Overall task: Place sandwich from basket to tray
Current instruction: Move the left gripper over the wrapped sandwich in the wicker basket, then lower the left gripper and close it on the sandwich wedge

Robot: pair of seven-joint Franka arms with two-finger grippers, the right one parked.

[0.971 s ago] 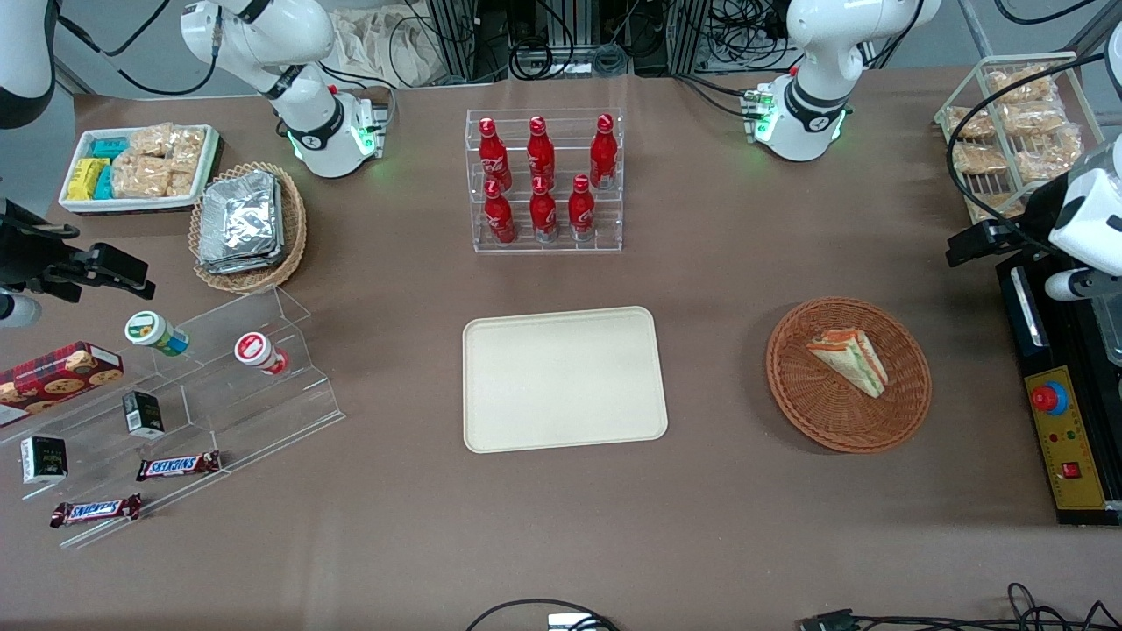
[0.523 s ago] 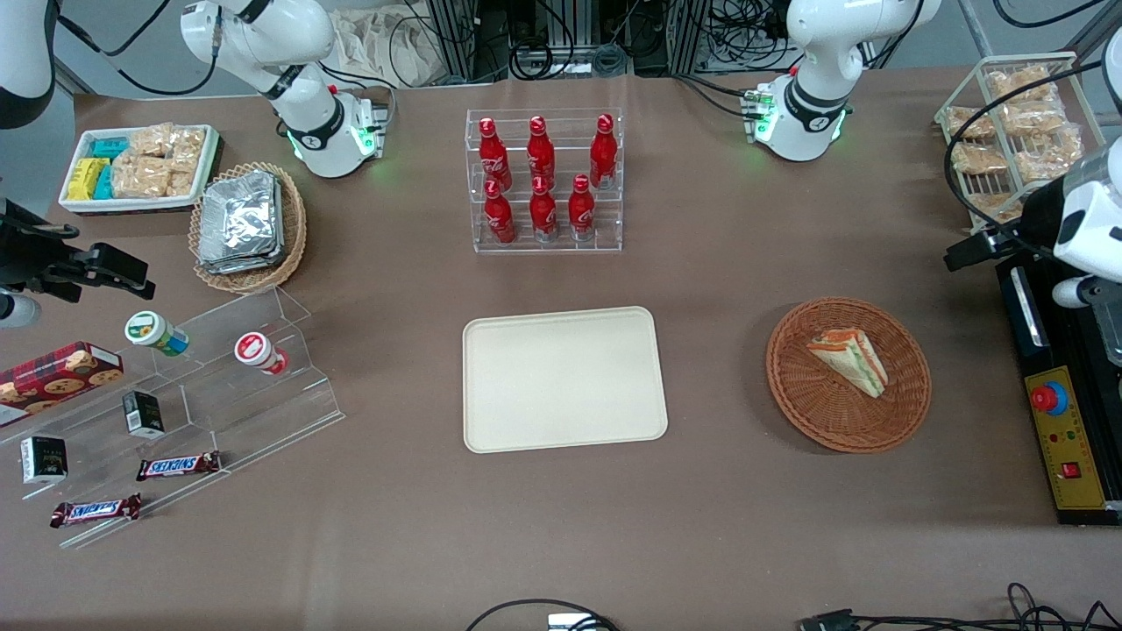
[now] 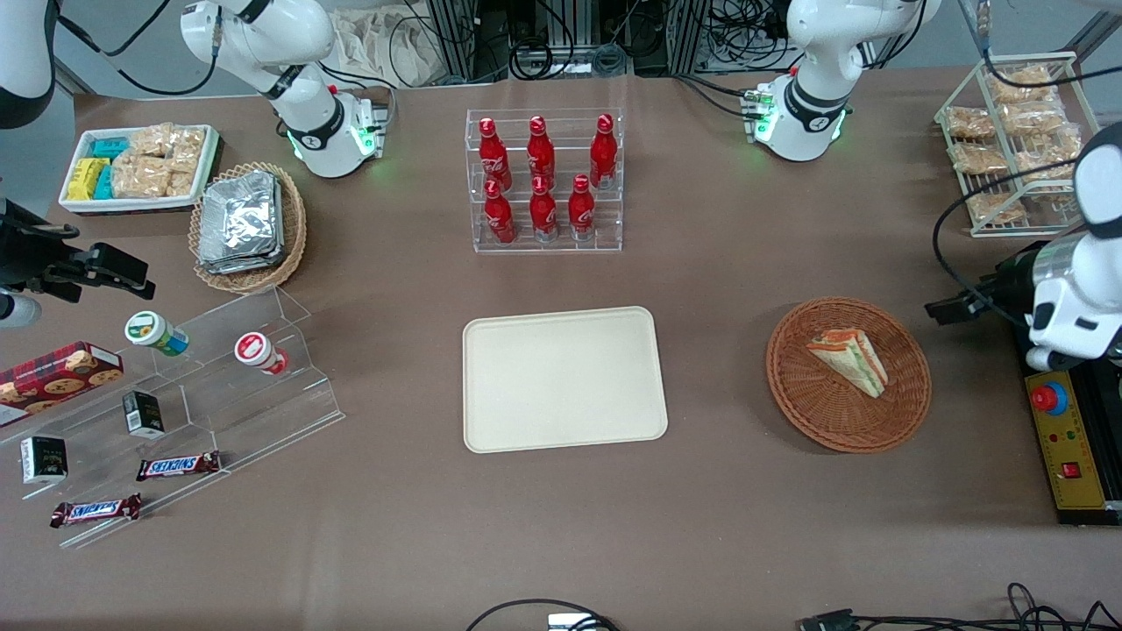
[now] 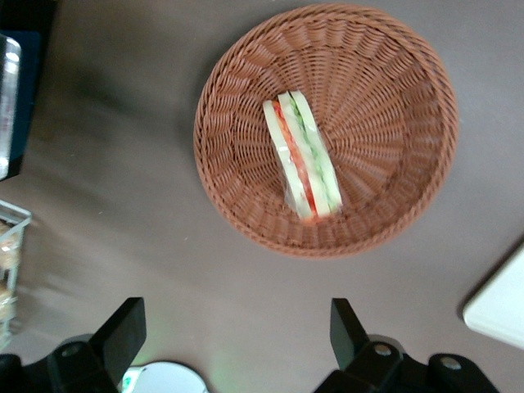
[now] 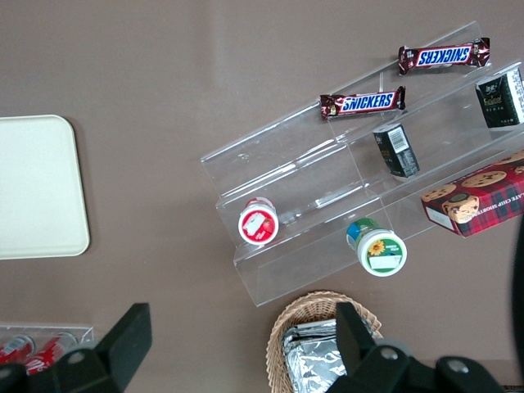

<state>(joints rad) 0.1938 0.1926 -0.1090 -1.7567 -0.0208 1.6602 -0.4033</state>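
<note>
Nothing is moved yet: the sandwich (image 3: 848,360) is seen lying in the basket (image 3: 815,412), untouched, and the tray (image 3: 561,379) is bare. The claw (image 4: 233,348) is held open above the counter beside the basket; reaching, gripping and carrying remain.

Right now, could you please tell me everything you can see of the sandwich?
The sandwich is a small triangular wedge of white bread with orange-red and green filling layers, seemingly in clear wrap. It lies in the basket, resting on the woven bottom, its striped cut side facing up in the wrist view. Nothing else touches it. The gripper is open, raised beside the basket, toward the working arm's end, not yet over it.
</note>
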